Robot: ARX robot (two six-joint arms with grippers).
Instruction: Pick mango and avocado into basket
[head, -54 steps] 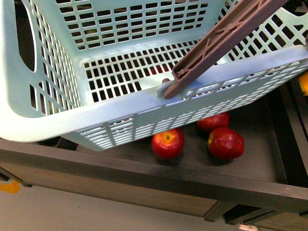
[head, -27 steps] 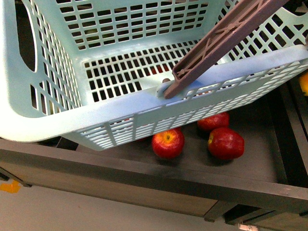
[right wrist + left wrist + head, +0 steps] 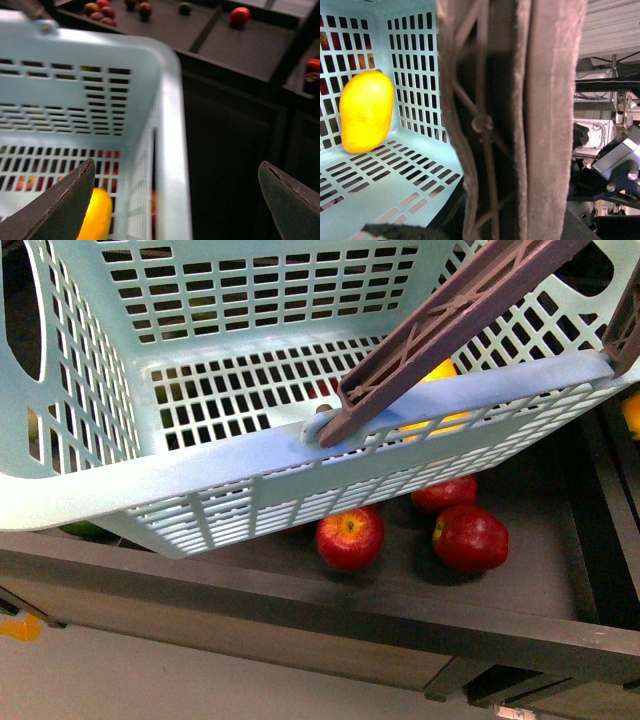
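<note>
the mango is in the basket, in the near right part, by the near wall. in the front view its top shows above the near rim and the rest in patches through the lattice, at about 3 o'clock from the floor's middle and partly behind the handle. in the left wrist view it seems to stand on end with its long axis near upright, close against the wall; i cannot tell whether it rests fully on the floor. nothing else shows inside the basket.

the right gripper hangs over that same part with its fingers spread wide and nothing between them. the mango lies below it, just inside the rim. the right arm is the nearer one and looks free.

the left gripper hardly shows. the handle fills its wrist view at close range, so i cannot tell whether it is clamped on the handle or loose.

i cannot pick out the avocado for sure. a small green fruit in a far bin in the right wrist view is too small to name.

the mango half of the task looks done, and the avocado is left.

three apples lie in the dark bin at 6 o'clock below the basket's near wall.
</note>
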